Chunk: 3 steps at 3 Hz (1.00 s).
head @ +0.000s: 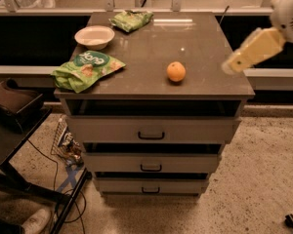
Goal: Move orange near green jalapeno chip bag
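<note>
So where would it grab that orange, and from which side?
Across its widest middle, coming down from above: the orange is round and sits alone on the cabinet top. The gripper hovers beyond the right edge, so probably reaching in from there.

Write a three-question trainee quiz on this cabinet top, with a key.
1. True or false: the orange touches the jalapeno bag.
2. Which lies nearest the bowl? A) orange B) jalapeno bag C) hand
3. Fill in: the hand hovers beside the cabinet, at the picture's ___ side.

Key: 1 false, they lie well apart; 2 B; 3 right.
</note>
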Tool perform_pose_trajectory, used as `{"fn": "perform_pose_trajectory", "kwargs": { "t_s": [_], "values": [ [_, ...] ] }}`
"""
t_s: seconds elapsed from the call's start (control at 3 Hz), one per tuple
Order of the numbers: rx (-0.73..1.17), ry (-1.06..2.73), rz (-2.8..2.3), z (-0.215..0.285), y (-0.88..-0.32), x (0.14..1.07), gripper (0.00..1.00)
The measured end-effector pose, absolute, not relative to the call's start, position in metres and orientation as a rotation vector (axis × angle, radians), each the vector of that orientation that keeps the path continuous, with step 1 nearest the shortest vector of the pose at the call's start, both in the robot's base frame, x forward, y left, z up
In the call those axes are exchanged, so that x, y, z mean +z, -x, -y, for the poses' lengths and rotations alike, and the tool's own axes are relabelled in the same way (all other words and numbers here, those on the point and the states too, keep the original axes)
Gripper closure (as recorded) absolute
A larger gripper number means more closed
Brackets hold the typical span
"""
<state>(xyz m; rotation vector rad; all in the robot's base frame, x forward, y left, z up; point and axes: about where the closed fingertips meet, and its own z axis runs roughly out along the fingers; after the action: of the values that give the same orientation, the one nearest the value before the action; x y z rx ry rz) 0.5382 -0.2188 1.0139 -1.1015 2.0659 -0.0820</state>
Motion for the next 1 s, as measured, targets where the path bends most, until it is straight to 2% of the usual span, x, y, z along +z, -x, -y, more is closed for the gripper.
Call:
{"fn": "perform_pose_trajectory", "kwargs": {
  "t_s": [0.33,1.0],
  "values": [
    [0.200,0.952,-1.890,0.174,-0.592,0.994,0.00],
    [0.254,0.921,-1.867,0.160,-0.599,0.994,0.00]
  ]
}}
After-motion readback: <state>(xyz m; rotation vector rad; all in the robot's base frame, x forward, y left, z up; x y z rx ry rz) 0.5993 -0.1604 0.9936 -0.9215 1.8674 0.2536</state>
